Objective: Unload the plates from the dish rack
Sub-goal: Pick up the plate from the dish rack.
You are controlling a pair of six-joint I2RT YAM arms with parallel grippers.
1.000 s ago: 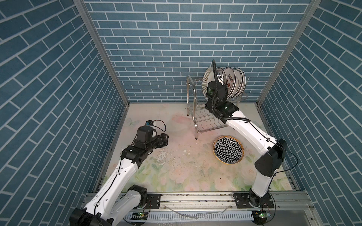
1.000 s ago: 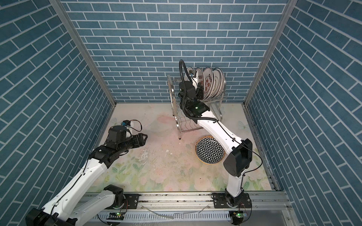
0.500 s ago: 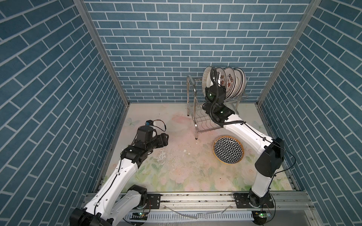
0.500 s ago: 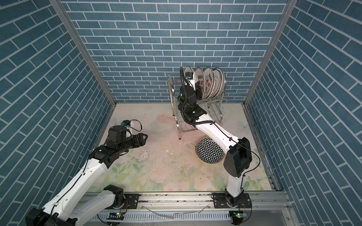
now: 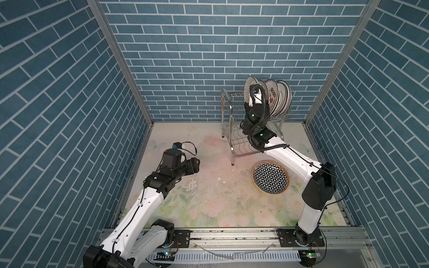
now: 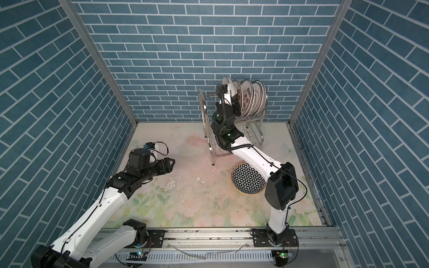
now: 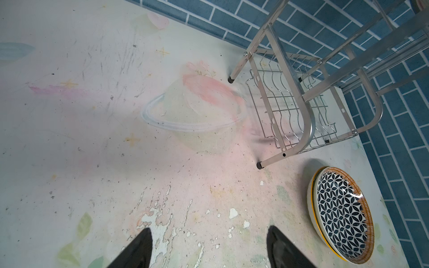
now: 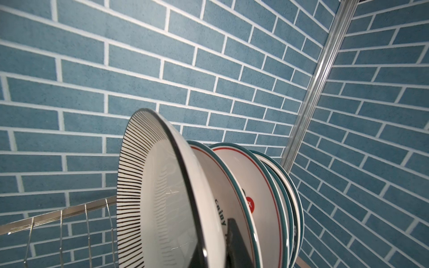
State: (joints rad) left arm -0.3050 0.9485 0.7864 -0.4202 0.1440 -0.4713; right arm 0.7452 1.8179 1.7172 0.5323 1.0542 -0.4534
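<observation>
The rack [image 5: 228, 130] stands on the table [image 5: 209, 197] at the back wall, its top tier holding a row of plates [image 5: 281, 97] on edge. The right arm [image 5: 292, 160] rises bent to that tier, its gripper [image 5: 252, 98] clamped on the rim of the striped plate [image 8: 148, 197] at the row's end. The left arm [image 5: 148, 204] leans low over the table, well apart, its gripper [image 7: 209, 229] spread and empty, while a patterned plate [image 5: 270, 177] lies flat near the rack's foot.

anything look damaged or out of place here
The printed table surface is flaking off in white patches near its middle. The black-striped plate leans away from the other plates, held by the right gripper.
</observation>
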